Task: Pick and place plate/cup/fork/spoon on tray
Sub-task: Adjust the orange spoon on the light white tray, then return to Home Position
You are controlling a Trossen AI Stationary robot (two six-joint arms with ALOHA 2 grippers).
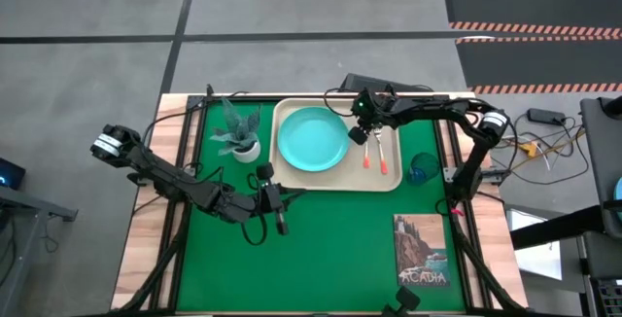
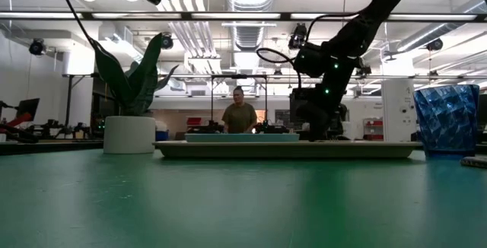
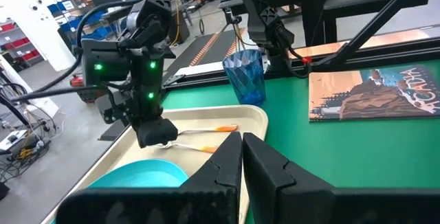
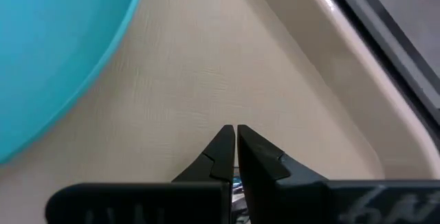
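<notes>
The beige tray (image 1: 389, 183) lies at the table's far middle. The turquoise plate (image 1: 313, 139) rests flat on its left half. Two utensils with orange-red handles (image 1: 367, 154) (image 1: 383, 158) lie side by side on its right half; which is the fork and which the spoon I cannot tell. The blue cup (image 1: 424, 167) stands upright on the green mat just right of the tray. My right gripper (image 1: 358, 133) is shut, pointing down over the tray between the plate and the utensils. My left gripper (image 1: 279, 207) is shut and empty, high over the mat near the tray's near edge. My right gripper (image 4: 236, 136) points down with its shut fingertips just over the tray's floor (image 4: 206, 80), beside the silver end of the nearer utensil (image 3: 185, 143). I cannot tell whether it touches the utensil or the tray.
A green plant in a white pot (image 1: 240, 140) stands left of the tray. A picture book (image 1: 423, 251) lies at the near right of the mat. A dark device (image 1: 374, 85) sits past the tray's far edge. A person (image 2: 240, 116) stands in the room beyond.
</notes>
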